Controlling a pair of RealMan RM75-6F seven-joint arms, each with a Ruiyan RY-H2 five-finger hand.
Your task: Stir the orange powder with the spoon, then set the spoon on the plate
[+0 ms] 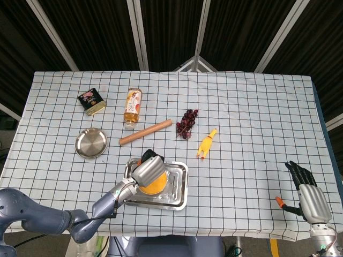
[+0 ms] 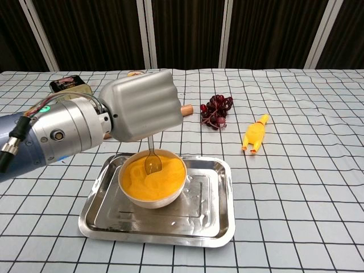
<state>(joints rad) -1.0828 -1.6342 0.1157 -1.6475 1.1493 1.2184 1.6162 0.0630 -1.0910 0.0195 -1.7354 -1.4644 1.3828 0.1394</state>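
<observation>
Your left robot hand [image 2: 142, 105] grips the spoon [image 2: 152, 161], its tip down in the orange powder [image 2: 153, 175].

Going left to right on the tabletop [image 1: 252, 118] you have one tin [image 1: 92, 101], one round plate [image 1: 90, 143] with nothing on it, one bottle [image 1: 133, 107], one wooden rod [image 1: 145, 132], one bowl [image 2: 152, 196] of the powder standing in one steel tray [image 2: 210, 219], one bunch of dark grapes [image 2: 215, 111] and one yellow rubber chicken [image 2: 253, 135]. The spoon's upper handle is hidden inside your closed fist, which also covers most of the rod in the chest view. Your right robot hand [image 1: 307, 194] hangs over the near right corner, fingers spread, holding nothing.
</observation>
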